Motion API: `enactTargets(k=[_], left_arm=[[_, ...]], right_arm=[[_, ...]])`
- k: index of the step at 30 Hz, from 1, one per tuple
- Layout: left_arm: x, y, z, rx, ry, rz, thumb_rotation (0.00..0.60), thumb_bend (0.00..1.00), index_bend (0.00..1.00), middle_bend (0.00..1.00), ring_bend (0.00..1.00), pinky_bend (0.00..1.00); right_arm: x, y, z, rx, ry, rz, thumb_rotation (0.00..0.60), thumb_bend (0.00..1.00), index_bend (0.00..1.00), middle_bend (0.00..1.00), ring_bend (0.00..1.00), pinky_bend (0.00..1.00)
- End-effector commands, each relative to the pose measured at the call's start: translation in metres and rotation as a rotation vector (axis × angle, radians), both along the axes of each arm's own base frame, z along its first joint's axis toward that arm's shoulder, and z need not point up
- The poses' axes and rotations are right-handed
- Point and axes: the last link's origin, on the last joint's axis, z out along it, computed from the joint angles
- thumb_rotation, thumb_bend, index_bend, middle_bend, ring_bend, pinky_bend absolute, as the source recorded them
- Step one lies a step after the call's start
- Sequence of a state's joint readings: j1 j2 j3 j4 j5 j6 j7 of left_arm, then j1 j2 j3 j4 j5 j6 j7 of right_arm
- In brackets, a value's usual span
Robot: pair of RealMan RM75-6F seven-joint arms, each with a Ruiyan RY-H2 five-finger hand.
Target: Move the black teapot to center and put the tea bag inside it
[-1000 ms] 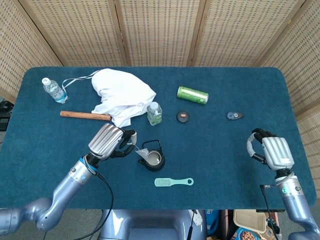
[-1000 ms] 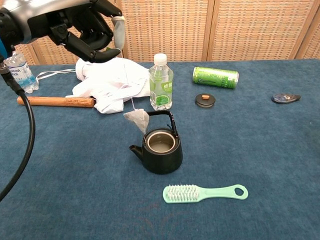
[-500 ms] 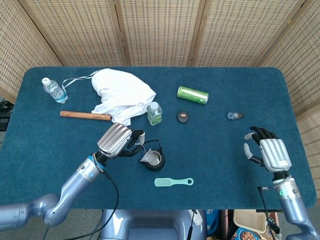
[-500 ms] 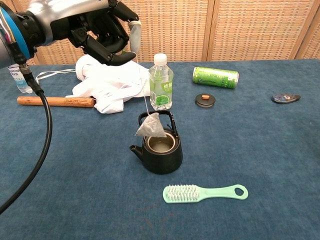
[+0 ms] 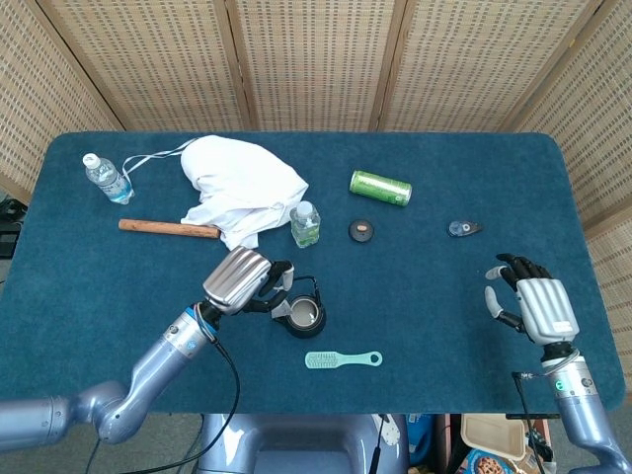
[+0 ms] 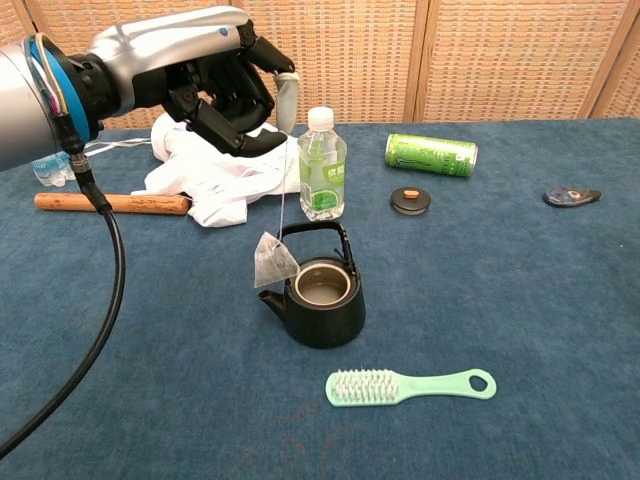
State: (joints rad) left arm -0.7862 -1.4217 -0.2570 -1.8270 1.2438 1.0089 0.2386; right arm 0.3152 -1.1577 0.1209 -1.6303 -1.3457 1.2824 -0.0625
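Note:
The black teapot (image 6: pixel 320 300) stands lidless on the blue table, handle up, spout pointing left. My left hand (image 6: pixel 225 85) hovers above and left of it, pinching the tea bag's tag (image 6: pixel 288 88) between thumb and a finger. A thin string runs down to the tea bag (image 6: pixel 270 262), which hangs just left of the pot's opening, above the spout. In the head view the left hand (image 5: pixel 242 279) sits beside the teapot (image 5: pixel 306 315). My right hand (image 5: pixel 528 304) is far right near the table's front edge, fingers apart and holding nothing.
The teapot's lid (image 6: pixel 410 200) lies behind the pot to the right. A small water bottle (image 6: pixel 322 165) stands right behind the pot. A green brush (image 6: pixel 405 385) lies in front. A green can (image 6: pixel 431 154), white cloth (image 6: pixel 215 170) and wooden stick (image 6: pixel 110 203) lie further back.
My left hand has moved right, closer to the teapot. The hanging tea bag swung over the pot, then back to its left side. The right hand's fingers have spread.

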Motion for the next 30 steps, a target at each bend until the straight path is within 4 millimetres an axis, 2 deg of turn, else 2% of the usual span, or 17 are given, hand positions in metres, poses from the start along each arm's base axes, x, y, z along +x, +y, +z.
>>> enactTargets(k=[1, 4, 19, 30], left_arm=[[-0.001, 0.000, -0.002, -0.003, 0.006, 0.003, 0.600, 0.43, 0.64, 0.84, 0.78, 0.81], [-0.002, 0.001, -0.008, -0.014, 0.010, 0.011, 0.600, 0.43, 0.64, 0.84, 0.78, 0.81], [0.014, 0.003, -0.008, -0.003, -0.017, -0.021, 0.600, 0.43, 0.64, 0.84, 0.78, 0.81], [0.008, 0.001, -0.018, -0.030, 0.023, -0.002, 0.600, 0.43, 0.64, 0.84, 0.78, 0.81]], right_arm=[[-0.001, 0.001, 0.000, 0.004, -0.003, -0.003, 0.000, 0.65, 0.39, 0.28, 0.22, 0.31], [-0.003, 0.002, 0.001, 0.005, -0.003, -0.008, 0.000, 0.65, 0.39, 0.28, 0.22, 0.31], [-0.008, 0.004, 0.005, -0.010, -0.011, -0.020, 0.000, 0.65, 0.39, 0.28, 0.22, 0.31], [-0.013, 0.005, 0.006, -0.011, -0.016, -0.033, 0.000, 0.65, 0.39, 0.27, 0.22, 0.31]])
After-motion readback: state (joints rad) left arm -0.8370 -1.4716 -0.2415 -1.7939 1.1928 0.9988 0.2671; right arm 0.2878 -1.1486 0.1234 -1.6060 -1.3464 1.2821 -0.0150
